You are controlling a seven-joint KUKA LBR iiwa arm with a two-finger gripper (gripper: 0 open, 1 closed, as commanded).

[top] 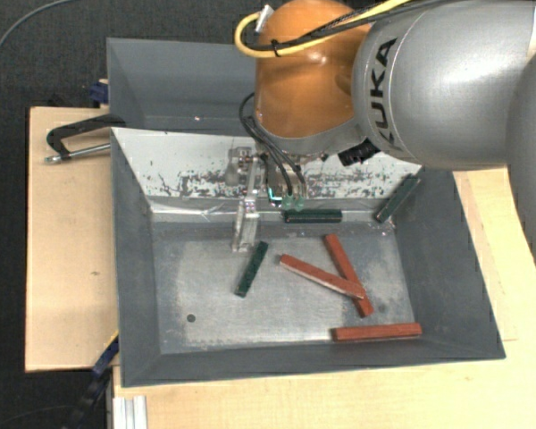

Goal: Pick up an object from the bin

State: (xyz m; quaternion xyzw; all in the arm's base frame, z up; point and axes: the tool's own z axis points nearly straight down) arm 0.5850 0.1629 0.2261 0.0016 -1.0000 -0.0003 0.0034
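The gripper (245, 226) hangs low just left of the bin's centre, its tip right beside the upper end of a dark green stick (250, 269), which lies at 6 o'clock from it, slanting on the floor. Whether the two touch cannot be made out, nor whether the gripper is released or clenched: its metal parts merge into one narrow upright shape. Nothing can be seen in its grasp.

At 3 o'clock from the gripper a second green stick (314, 214) lies along the foot of the far wall, its left end just below the cables. Farther towards 3 o'clock a dark stick (396, 199) leans in the corner. At 4 o'clock a thin red-brown stick (314, 273) and a thick red-brown stick (344, 259) meet at their lower ends; a flat red-brown stick (376, 332) lies by the near wall.

The orange cover (299, 70) and silver arm (464, 70) hide the far right corner.

The bin (188, 284) has a scuffed grey floor, and its far wall is speckled dark. Dark carpet (36, 43) lies beyond at 10 o'clock.
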